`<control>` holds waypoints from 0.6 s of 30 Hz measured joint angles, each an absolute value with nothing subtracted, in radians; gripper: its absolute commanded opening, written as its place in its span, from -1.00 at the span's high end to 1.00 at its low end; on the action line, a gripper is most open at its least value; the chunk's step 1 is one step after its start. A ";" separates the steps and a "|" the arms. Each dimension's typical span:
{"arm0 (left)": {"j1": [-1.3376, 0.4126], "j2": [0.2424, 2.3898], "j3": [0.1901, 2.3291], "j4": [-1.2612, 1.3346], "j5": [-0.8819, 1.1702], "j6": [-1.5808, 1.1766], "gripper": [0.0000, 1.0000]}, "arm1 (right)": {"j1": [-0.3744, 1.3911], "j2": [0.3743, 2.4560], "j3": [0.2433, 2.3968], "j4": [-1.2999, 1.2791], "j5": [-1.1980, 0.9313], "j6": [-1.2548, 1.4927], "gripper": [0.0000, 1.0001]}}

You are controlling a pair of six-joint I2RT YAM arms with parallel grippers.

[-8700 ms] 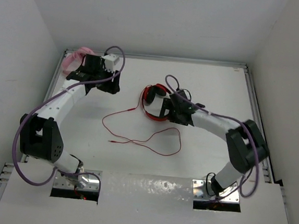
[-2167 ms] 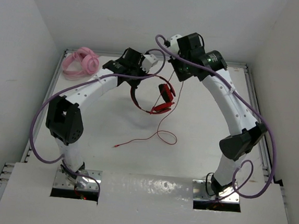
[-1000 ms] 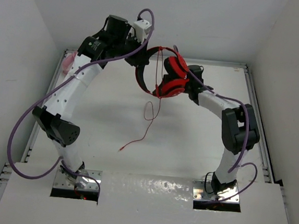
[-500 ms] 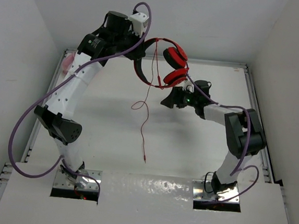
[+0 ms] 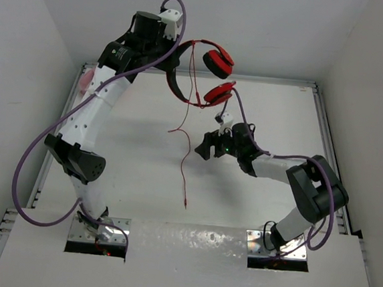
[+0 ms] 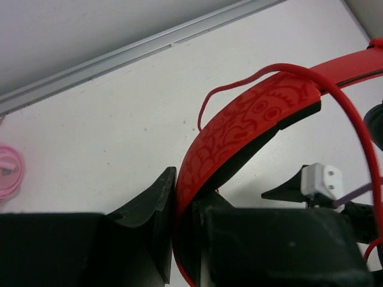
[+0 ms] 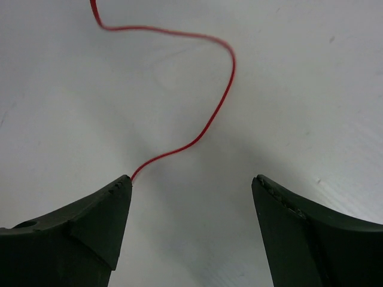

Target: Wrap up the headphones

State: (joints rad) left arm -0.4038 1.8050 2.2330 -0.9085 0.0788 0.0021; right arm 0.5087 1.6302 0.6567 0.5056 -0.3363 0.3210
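The red headphones hang high above the back of the table, with my left gripper shut on their headband. In the left wrist view the patterned red and black headband is pinched between the two black jaws of the left gripper. The thin red cord drops from the headphones to its plug end near the table's front. My right gripper is low over the table, just right of the cord and open. In its wrist view the cord curves down to the left fingertip of the right gripper, with nothing between the jaws.
Pink headphones lie at the back left corner, mostly hidden by the left arm, and show at the left wrist view's edge. A metal rail frames the table, with white walls behind and at both sides.
My left gripper has raised the headphones a little higher. The right gripper has left the ear cups and come down and forward to beside the hanging cord, which now hangs straighter.
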 measured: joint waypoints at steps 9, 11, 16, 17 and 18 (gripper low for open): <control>-0.399 1.806 2.265 -0.907 -0.049 -0.049 1.00 | 0.567 1.742 0.736 1.021 -0.076 0.661 -0.51; -0.398 1.808 2.273 -0.902 -0.062 -0.058 1.00 | 0.575 1.816 0.775 1.099 -0.050 0.723 -0.51; -0.398 1.821 2.288 -0.890 -0.088 -0.072 1.00 | 0.591 1.921 0.816 1.189 -0.027 0.805 -0.50; -0.398 1.825 2.289 -0.888 -0.091 -0.074 1.00 | 0.595 1.929 0.821 1.196 -0.026 0.812 -0.50; -0.398 1.829 2.291 -0.888 -0.093 -0.076 1.00 | 0.599 1.932 0.826 1.196 -0.024 0.814 -0.50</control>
